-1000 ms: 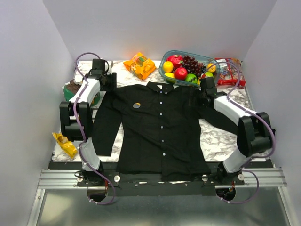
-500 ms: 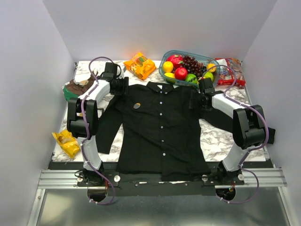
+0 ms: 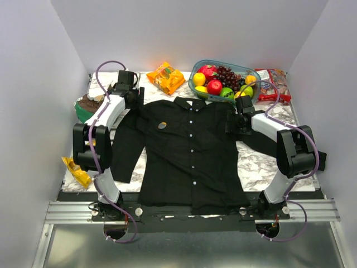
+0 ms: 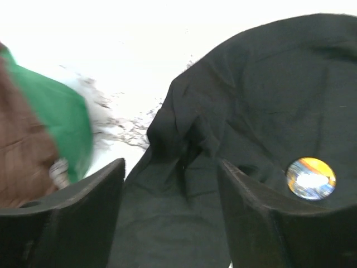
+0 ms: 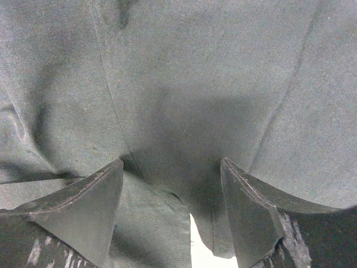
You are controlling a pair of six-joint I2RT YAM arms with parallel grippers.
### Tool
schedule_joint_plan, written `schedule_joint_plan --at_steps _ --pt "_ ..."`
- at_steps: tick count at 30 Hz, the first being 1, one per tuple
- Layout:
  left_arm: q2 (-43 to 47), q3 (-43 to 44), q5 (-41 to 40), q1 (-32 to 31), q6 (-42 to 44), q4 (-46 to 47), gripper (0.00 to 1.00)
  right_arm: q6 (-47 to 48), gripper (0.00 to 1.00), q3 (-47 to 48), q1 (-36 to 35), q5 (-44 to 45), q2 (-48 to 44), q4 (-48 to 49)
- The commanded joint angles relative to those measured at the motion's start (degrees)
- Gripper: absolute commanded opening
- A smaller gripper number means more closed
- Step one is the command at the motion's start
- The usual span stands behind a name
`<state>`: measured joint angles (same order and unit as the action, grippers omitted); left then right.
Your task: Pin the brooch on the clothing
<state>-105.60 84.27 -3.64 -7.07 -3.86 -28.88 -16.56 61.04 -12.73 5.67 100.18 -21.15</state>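
The black shirt (image 3: 189,151) lies flat and spread on the marble table (image 3: 262,164), with its white buttons down the front. The round silvery-gold brooch (image 3: 162,125) sits on its chest, left of the buttons. My left gripper (image 3: 134,97) is open over the shirt's left shoulder. In the left wrist view, creased black cloth (image 4: 184,145) lies between the left gripper's (image 4: 170,164) fingers, with the brooch (image 4: 311,178) off to the right. My right gripper (image 3: 233,121) is open, low over the right shoulder. Its wrist view shows the right gripper (image 5: 170,163) with only shirt cloth (image 5: 189,84) close below.
A bowl of fruit (image 3: 223,78), an orange snack bag (image 3: 165,77) and a red packet (image 3: 272,84) stand along the back. A green bag with a brown top (image 3: 86,106) lies left of the shirt, close to my left gripper. A yellow wrapper (image 3: 75,170) lies at the left edge.
My left gripper swung right over the shirt's shoulder, then drew back a little to the left. My right gripper edged nearer and lower along the right shoulder. The brooch and shirt have not moved.
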Motion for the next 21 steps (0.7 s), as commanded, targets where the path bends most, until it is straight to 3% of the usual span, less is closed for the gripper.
schedule_joint_plan --at_steps 1,4,6,8,9,10,13,18,21 --pt "8.03 -2.78 -3.57 -2.76 0.78 2.68 0.77 -0.23 0.75 -0.83 0.16 0.48 -1.74 -1.53" --pt "9.97 -4.9 2.03 -3.82 0.34 5.49 0.78 -0.14 0.68 -0.57 0.16 0.48 -1.48 -2.23" --pt "7.97 -5.17 9.85 -3.92 -1.67 6.47 0.78 0.12 0.64 -0.74 0.16 0.57 -1.57 -2.23" --pt "4.63 -2.81 12.33 -3.83 -2.2 4.81 0.74 0.38 0.59 -0.83 0.25 0.74 -1.66 -2.41" --pt "0.35 -1.4 14.08 -3.65 -2.12 3.41 0.71 0.56 0.52 -0.83 0.25 1.09 -1.74 -2.41" --pt "-1.69 1.48 14.88 -3.48 -2.03 0.52 0.63 0.65 0.48 -0.83 0.16 1.36 -1.83 -2.41" --pt "-6.45 2.83 16.03 -2.34 -2.29 -0.39 0.51 1.09 0.31 -0.66 0.16 1.97 -1.74 -2.93" --pt "-9.18 2.48 12.17 -0.67 -1.68 -0.21 0.45 1.79 0.05 0.22 0.25 3.73 -1.39 -3.64" --pt "-11.02 2.39 12.08 -0.23 -1.33 0.14 0.43 2.58 0.01 1.1 0.25 5.49 -0.78 -4.25"
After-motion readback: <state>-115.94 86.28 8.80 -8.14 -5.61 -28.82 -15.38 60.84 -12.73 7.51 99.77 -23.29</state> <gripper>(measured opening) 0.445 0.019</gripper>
